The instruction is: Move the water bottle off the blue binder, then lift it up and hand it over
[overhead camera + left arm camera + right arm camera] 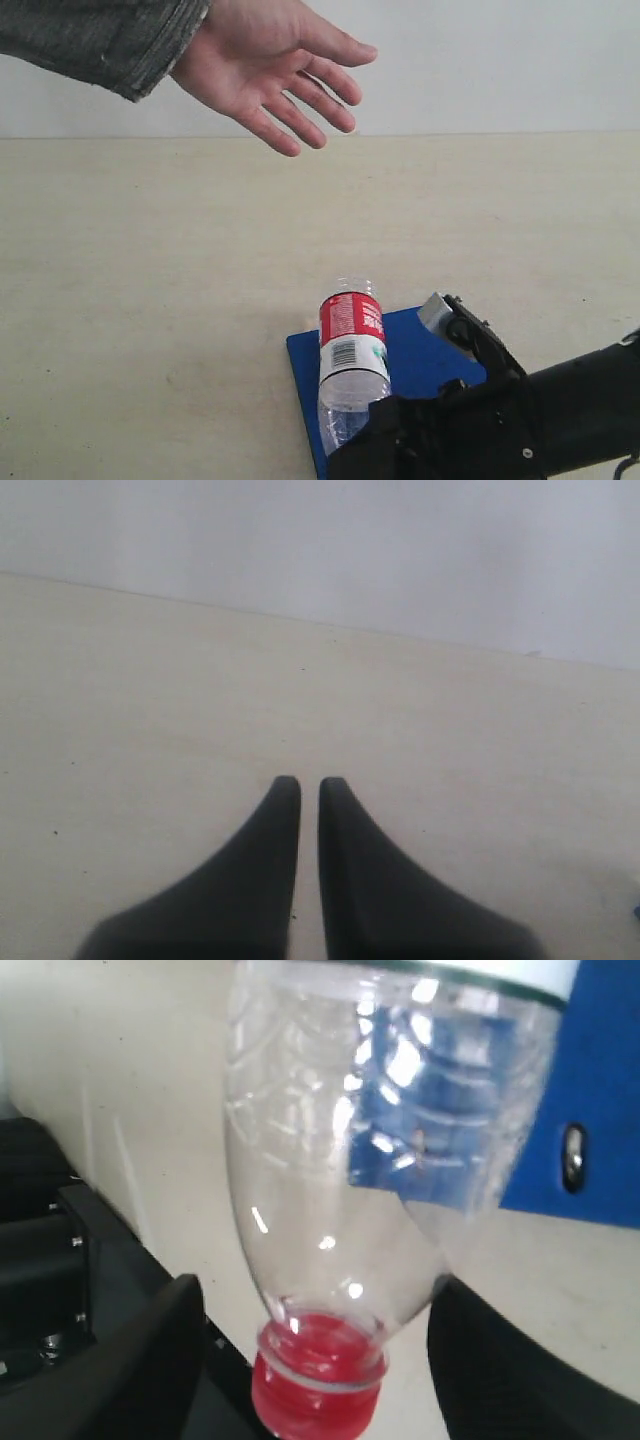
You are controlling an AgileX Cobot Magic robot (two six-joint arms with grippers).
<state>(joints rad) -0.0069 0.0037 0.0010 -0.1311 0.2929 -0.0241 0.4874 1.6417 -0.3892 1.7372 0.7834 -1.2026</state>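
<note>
Exterior view: a matte beige table (150, 300) carries the flat, square blue binder (420, 350). A person's open hand (275, 70) hangs over the far side, fingers loosely spread. The clear, ribbed plastic water bottle (352, 345) lies on its side over the binder's edge, red cap toward the near side and base toward the far side. The right gripper (318, 1290) clasps its shoulder between wide black jaws. The left gripper (310, 785) is closed over bare table.
</note>
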